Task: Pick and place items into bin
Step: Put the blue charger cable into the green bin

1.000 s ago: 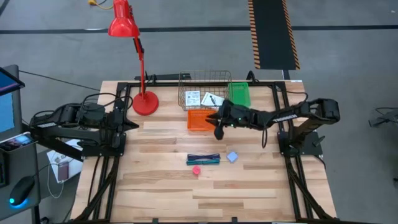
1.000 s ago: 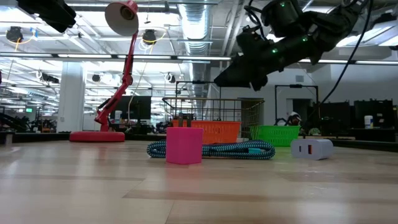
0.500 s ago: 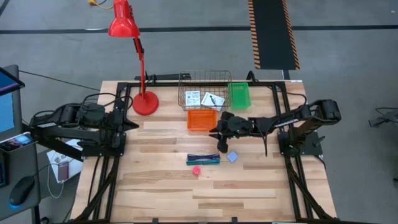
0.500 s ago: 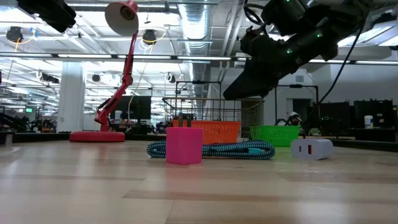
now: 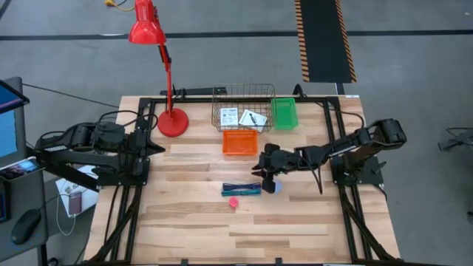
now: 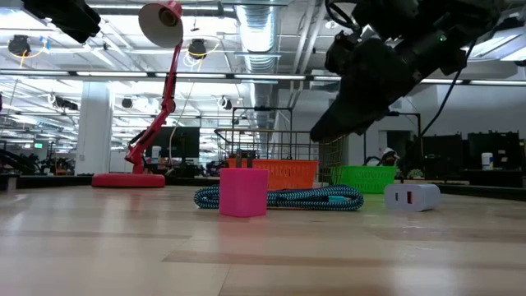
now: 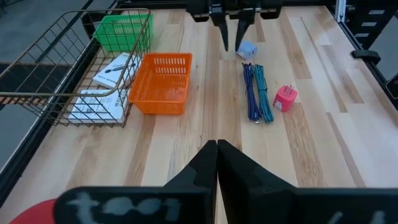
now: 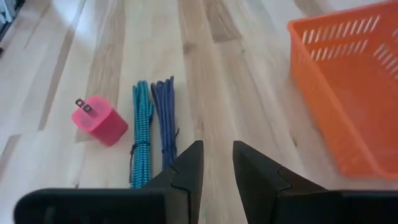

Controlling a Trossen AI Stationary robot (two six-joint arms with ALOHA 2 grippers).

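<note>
Swinging away from the orange bin, the right gripper has dropped toward the middle of the table and now hangs above the pale cube, close beside the cable bundle. Its fingers stand a narrow gap apart with nothing between them, so it carries nothing. The left gripper waits over the table's left edge, its fingers pressed together. Loose items lie together near the middle of the table: the cable bundle, teal and blue, the pink plug just beside it toward the front edge, and the pale cube at the bundle's right end, mostly hidden under the right gripper in the high view. Two white cards already sit in the wire basket at the back edge, with the orange bin in front of it and the green bin to its right. I judge the step in hand to be the reach for the next pick, most likely the pale cube or the near end of the cables; which one I cannot tell. The next move likely calls for spreading the fingers wider, lowering them around the chosen item without nudging its neighbours, then closing and lifting it toward a bin.
</note>
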